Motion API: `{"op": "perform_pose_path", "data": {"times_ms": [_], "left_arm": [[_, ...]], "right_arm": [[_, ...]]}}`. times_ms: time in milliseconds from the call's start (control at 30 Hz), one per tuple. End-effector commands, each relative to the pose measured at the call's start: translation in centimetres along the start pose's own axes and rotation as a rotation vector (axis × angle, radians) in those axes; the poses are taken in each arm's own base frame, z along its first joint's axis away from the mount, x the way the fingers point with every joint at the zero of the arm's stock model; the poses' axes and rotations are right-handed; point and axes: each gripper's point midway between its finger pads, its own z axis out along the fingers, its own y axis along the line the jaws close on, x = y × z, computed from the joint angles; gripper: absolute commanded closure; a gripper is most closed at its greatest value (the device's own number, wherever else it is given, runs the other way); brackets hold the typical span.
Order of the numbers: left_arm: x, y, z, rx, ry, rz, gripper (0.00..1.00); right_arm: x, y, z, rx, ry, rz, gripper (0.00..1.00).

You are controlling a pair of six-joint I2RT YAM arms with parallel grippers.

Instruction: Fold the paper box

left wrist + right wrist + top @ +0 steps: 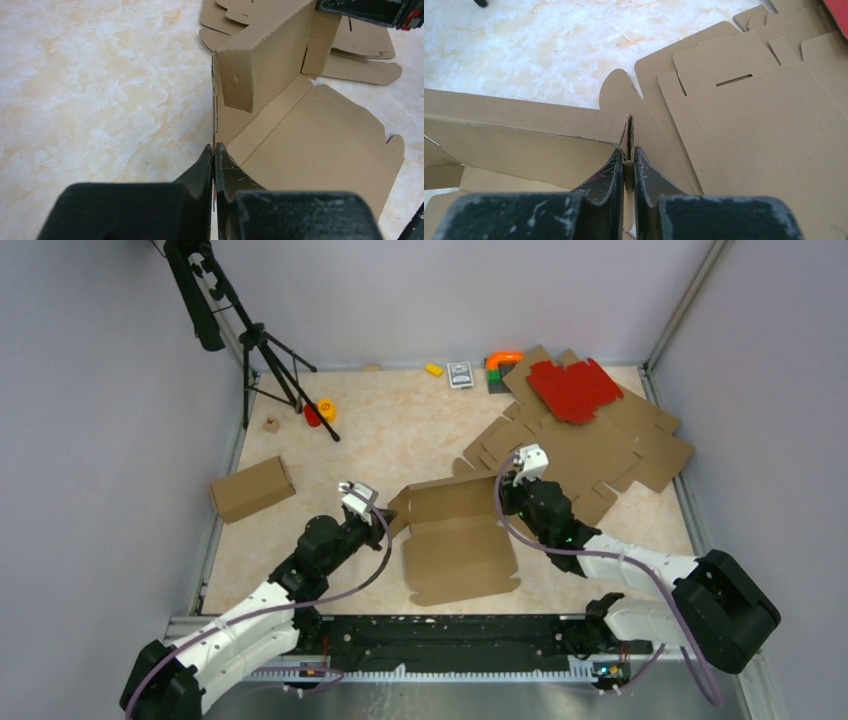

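— First item, the paper box?
— Paper box (455, 540): brown, part folded, at the middle of the table (400, 430) towards its near edge. The back wall stands upright and the front panel lies flat.

— Who holds it?
— Left gripper (214, 155): fingers pressed together, pinching the thin edge of the box's left end wall. Right gripper (628, 161): fingers pinching the folded upright corner at the box's right end.

— Other stock?
— Flat brown cardboard sheets (610, 450): stacked at the far right corner, just beside the box. Red die-cut sheet (573, 388): lying on top of that stack. Closed brown box (251, 488): near the left edge, well apart. Black tripod (265, 350): far left corner.
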Motion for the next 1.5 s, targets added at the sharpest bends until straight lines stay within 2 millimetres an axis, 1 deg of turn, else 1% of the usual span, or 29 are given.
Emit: {"op": "perform_pose_path", "data": {"times_ms": [0,133,233,267,400,433,500,667,933,1133,1267,1300,1367,1433,1467], "left_arm": [[-1.1,-0.2,-0.2,-0.002,-0.031,-0.041,1.00],[-0.8,-0.1,-0.4,-0.015,-0.026,-0.073,0.99],[-0.5,0.2,-0.5,-0.039,-0.023,-0.103,0.99],[-0.4,0.2,-0.6,-0.041,-0.025,-0.115,0.99],[0.4,0.1,-0.9,-0.041,-0.022,-0.144,0.99],[0.6,0.5,-0.9,-0.062,-0.023,-0.149,0.99],[0.9,0.5,-1.1,-0.061,-0.020,-0.156,1.00],[1.2,0.4,-1.2,-0.060,-0.015,-0.181,1.00],[3.3,0.4,-1.4,-0.080,0.018,-0.272,1.00],[3.4,0.2,-1.5,-0.072,0.023,-0.286,1.00],[3.4,0.1,-1.5,-0.066,0.022,-0.290,0.99],[3.3,0.1,-1.5,-0.065,0.022,-0.290,0.98],[3.0,-0.7,-1.5,-0.024,0.028,-0.289,0.95],[2.5,-1.2,-1.4,0.003,0.028,-0.285,0.87],[2.4,-1.4,-1.4,0.013,0.031,-0.284,0.81]], "right_arm": [[-2.5,0.4,-0.6,0.023,-0.147,-0.007,1.00],[-2.9,1.2,-1.6,-0.005,-0.258,-0.058,1.00],[-2.9,1.6,-2.2,0.011,-0.319,-0.073,1.00],[-2.5,1.6,-2.2,0.024,-0.318,-0.105,1.00],[-1.6,1.7,-2.7,0.042,-0.348,-0.118,1.00],[-1.2,1.9,-2.9,0.034,-0.349,-0.120,1.00],[-0.2,2.3,-3.1,0.030,-0.333,-0.132,0.98],[1.8,2.7,-3.3,0.014,-0.289,-0.108,0.98],[4.7,3.0,-3.3,-0.017,-0.177,-0.076,0.96],[7.3,3.0,-3.4,-0.022,-0.076,-0.060,0.96],[7.8,2.8,-3.5,-0.021,-0.062,-0.057,0.96],[7.9,2.9,-3.5,-0.026,-0.055,-0.060,0.96],[7.8,3.2,-3.3,-0.036,-0.051,-0.074,0.96],[7.4,3.4,-3.1,-0.037,-0.049,-0.087,0.96],[7.1,3.5,-3.0,-0.035,-0.051,-0.094,0.96]]}}
